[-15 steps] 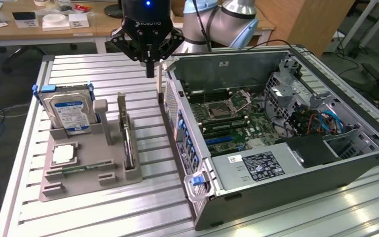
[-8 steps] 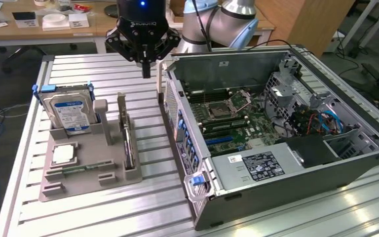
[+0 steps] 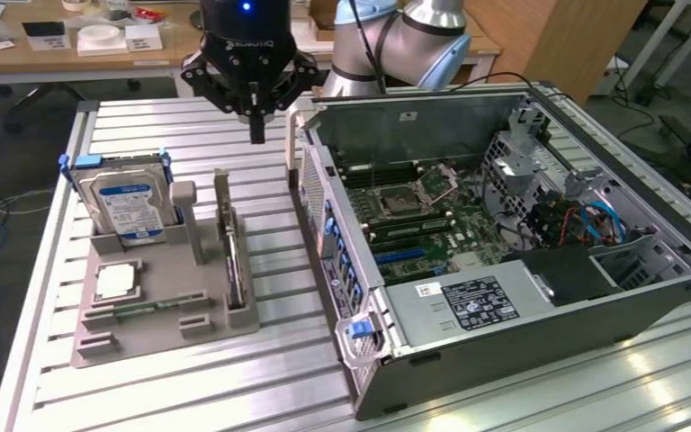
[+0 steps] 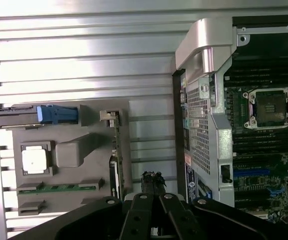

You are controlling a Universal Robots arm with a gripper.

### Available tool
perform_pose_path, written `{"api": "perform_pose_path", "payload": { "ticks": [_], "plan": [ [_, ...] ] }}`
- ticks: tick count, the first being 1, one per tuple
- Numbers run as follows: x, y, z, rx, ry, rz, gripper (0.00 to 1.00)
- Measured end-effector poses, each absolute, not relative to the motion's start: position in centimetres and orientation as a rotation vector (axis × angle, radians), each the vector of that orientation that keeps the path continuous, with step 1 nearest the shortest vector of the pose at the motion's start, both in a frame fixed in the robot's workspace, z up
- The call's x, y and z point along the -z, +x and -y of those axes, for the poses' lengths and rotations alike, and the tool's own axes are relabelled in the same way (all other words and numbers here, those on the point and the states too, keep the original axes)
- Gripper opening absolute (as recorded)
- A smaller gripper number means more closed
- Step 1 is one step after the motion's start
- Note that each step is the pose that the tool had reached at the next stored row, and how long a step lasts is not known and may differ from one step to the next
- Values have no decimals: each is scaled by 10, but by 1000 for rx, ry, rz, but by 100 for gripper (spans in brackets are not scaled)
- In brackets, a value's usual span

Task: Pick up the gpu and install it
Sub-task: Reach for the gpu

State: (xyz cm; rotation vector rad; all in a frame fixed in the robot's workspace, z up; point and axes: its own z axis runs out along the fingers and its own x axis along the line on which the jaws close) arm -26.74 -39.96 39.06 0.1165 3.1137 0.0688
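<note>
Slatted metal worktop (image 3: 201, 387) carries one grey holder (image 3: 154, 337) and one open computer case (image 3: 502, 355). One gpu (image 3: 235, 261) stands on edge along the holder's case-side edge, with one hard drive (image 3: 130, 202) and one CPU chip (image 3: 118, 281) alongside. My gripper (image 3: 258, 133) hangs over bare slats between holder and case, clenched tight, gripping nothing.

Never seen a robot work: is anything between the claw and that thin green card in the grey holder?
Nothing visible does. The black claw hangs above the slatted metal table, with open air between it and the thin green card standing on edge.
</note>
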Motion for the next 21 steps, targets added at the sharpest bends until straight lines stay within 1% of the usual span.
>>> {"api": "perform_pose_path", "payload": {
  "ticks": [21],
  "plan": [
    [-390, -291, 400, -69, 117, -3114, 11]
  ]
}}
